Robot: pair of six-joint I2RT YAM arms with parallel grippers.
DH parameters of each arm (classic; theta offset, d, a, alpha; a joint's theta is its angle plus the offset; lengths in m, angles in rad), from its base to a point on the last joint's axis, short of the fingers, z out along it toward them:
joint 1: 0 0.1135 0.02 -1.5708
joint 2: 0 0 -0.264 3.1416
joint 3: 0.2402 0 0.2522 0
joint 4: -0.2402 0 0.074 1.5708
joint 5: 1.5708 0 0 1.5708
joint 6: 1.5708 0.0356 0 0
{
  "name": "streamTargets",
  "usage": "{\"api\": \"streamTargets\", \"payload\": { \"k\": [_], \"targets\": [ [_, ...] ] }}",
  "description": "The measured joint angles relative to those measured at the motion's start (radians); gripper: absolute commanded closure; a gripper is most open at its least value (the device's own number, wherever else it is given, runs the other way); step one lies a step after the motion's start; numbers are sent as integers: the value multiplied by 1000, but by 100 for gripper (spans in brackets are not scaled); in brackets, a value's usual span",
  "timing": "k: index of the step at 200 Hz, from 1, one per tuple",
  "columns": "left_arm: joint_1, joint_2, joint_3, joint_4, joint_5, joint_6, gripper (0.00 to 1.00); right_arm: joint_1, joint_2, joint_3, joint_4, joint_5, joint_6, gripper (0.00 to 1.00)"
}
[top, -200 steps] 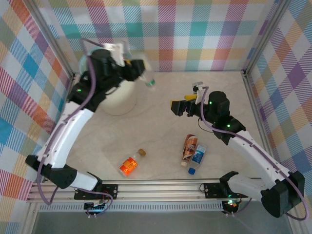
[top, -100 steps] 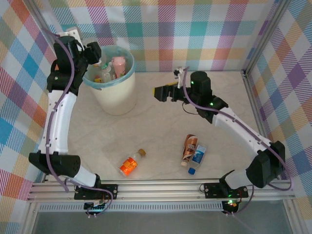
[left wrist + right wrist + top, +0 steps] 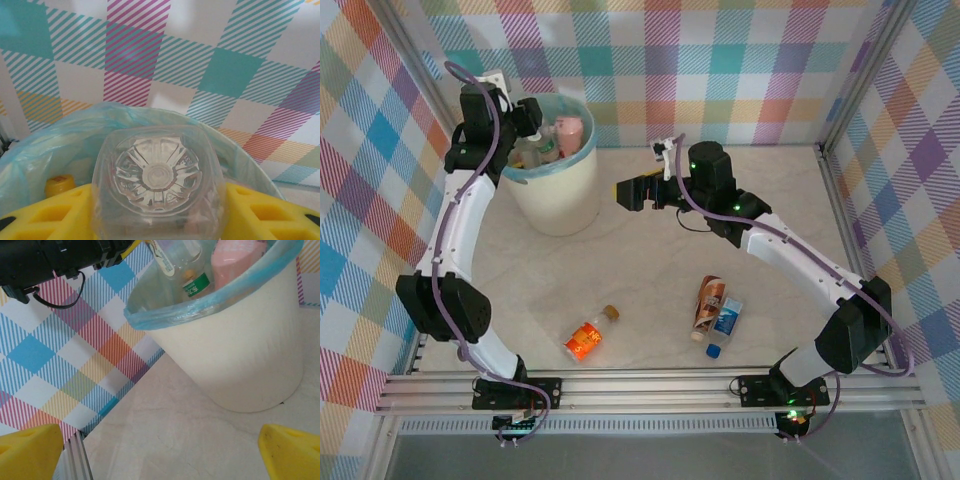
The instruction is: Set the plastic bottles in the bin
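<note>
My left gripper (image 3: 528, 122) is shut on a clear plastic bottle (image 3: 157, 175) and holds it over the bin's (image 3: 560, 195) mouth. The bottle's ribbed base faces the left wrist camera between the yellow fingers (image 3: 265, 212). The cream bin has a teal bag over its rim (image 3: 200, 307); a pink bottle (image 3: 235, 254) and the hanging clear bottle (image 3: 181, 262) show at its mouth. My right gripper (image 3: 630, 192) is open and empty, just right of the bin above the table. Three bottles lie on the table: an orange one (image 3: 585, 339), a brown-labelled one (image 3: 710, 300) and a blue-labelled one (image 3: 725, 322).
Checked walls close in the table at the back and both sides, and the bin stands in the back left corner. A metal rail (image 3: 650, 385) runs along the near edge. A yellow cap (image 3: 60, 185) shows inside the bin.
The left arm has swung the clear bottle from right of the bin to over its mouth. The right arm has reached left toward the bin, still open.
</note>
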State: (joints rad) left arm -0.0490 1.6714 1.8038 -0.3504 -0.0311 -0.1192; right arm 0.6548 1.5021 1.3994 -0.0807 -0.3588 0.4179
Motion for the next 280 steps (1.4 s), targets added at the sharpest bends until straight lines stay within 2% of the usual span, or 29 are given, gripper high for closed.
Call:
{"api": "streamTargets", "payload": {
  "k": [57,79,106,123,138,153,165,189,202,233,280],
  "targets": [
    [1,74,32,45,-79,5,43,3,0,-7,-10,6,0,0],
    [7,76,32,64,-109,5,38,8,0,-7,-18,6,-2,0],
    [14,110,37,97,-89,-1,34,13,0,-12,-23,9,-8,0],
    [15,137,45,88,-63,-8,28,13,0,-18,-27,10,-8,0],
    [15,165,45,61,-37,-20,17,13,-1,-25,-28,10,-8,0],
    [15,186,43,28,-17,-23,15,13,-1,-33,-30,10,-8,0],
    [15,190,39,8,-7,-22,20,13,-1,-38,-32,10,-8,0],
    [15,190,40,1,-4,-25,41,14,-1,-39,-33,9,-7,0],
    [15,190,45,-7,-4,-24,48,16,-1,-39,-33,9,-7,0],
    [15,190,92,-27,-4,-18,53,24,1,-39,-34,9,-7,0],
    [15,190,122,-26,23,-18,53,26,5,-39,-34,10,-7,0]
  ]
}}
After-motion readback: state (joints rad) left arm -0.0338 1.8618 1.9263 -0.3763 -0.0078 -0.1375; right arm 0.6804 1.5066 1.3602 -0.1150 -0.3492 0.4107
